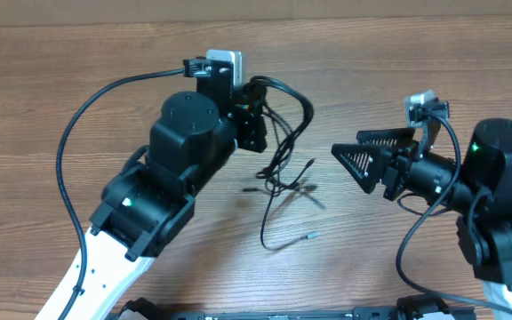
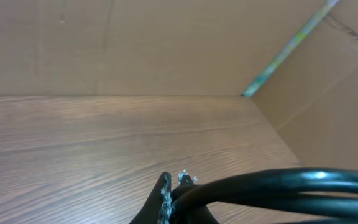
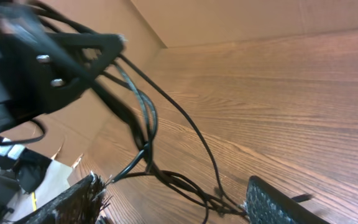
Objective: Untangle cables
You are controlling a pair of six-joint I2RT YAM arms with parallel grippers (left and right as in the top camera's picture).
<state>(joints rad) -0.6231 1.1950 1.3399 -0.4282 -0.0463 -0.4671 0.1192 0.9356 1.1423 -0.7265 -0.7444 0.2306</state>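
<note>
The cables (image 1: 283, 164) are thin black cords bunched in a tangle. My left gripper (image 1: 258, 114) is shut on their upper loops and holds them above the table; the rest hangs in the air above the wood. In the left wrist view its fingertips (image 2: 174, 186) pinch black cable loops (image 2: 278, 186). My right gripper (image 1: 347, 144) is open and empty, just right of the tangle and pointing at it. In the right wrist view the knotted strands (image 3: 185, 186) lie between its open fingers (image 3: 176, 208), and the left gripper (image 3: 61, 56) holds cords at upper left.
Loose cable ends with small plugs dangle above the wooden table (image 1: 416, 53), one with a grey tip (image 1: 312, 236) at the front and another (image 1: 249, 188) to the left. Cardboard walls (image 2: 166, 43) stand behind the table.
</note>
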